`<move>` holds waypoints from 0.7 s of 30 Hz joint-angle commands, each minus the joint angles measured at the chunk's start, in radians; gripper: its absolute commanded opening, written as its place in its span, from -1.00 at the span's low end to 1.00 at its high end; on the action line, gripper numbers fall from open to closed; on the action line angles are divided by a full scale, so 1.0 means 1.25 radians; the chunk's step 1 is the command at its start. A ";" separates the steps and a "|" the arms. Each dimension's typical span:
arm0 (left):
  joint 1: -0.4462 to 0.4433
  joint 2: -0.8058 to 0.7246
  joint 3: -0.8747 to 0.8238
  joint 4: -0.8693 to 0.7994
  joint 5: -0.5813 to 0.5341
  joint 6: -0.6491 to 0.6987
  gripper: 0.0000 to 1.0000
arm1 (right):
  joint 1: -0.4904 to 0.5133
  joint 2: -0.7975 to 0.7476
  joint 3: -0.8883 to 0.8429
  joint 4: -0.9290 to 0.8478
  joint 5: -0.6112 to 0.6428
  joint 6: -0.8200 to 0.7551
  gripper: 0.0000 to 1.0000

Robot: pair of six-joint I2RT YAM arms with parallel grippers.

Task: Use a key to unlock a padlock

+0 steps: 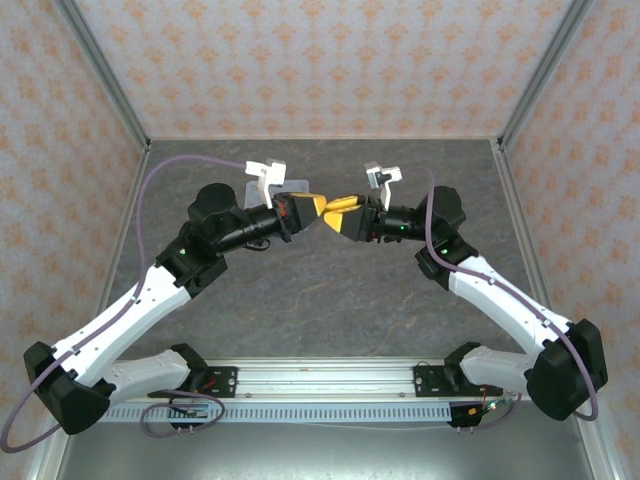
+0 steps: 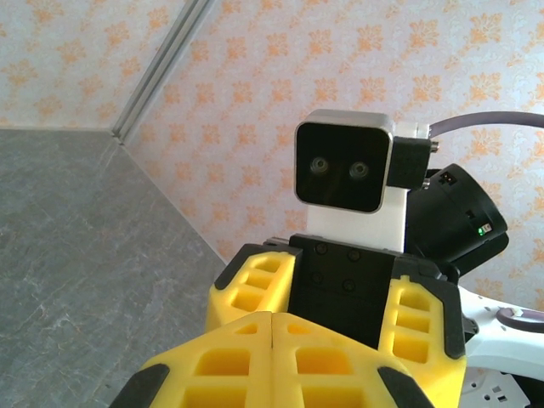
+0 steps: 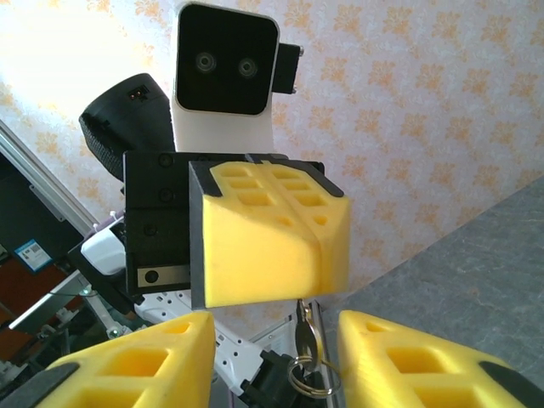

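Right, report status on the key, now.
Left gripper shut on key. Right gripper open, straddling key and ring. Nothing else between them.

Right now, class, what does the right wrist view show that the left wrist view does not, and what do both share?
Right wrist: a key on a ring hanging beneath the shut left fingers, between the open right fingers. Left wrist: a purple cable and a green light. Both: yellow fingers, the opposite wrist camera, patterned wall, grey table.

Above the middle of the table [image 1: 330, 300], the left gripper [image 1: 320, 207] and the right gripper [image 1: 343, 208] are facing each other tip to tip. The key [image 3: 304, 327] is hanging under the left gripper's tips, between the right gripper's two fingers [image 3: 127, 357].
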 commanded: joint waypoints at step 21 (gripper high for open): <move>-0.004 0.016 0.007 0.015 -0.004 0.018 -1.00 | 0.008 -0.033 0.004 -0.087 0.015 -0.081 -0.78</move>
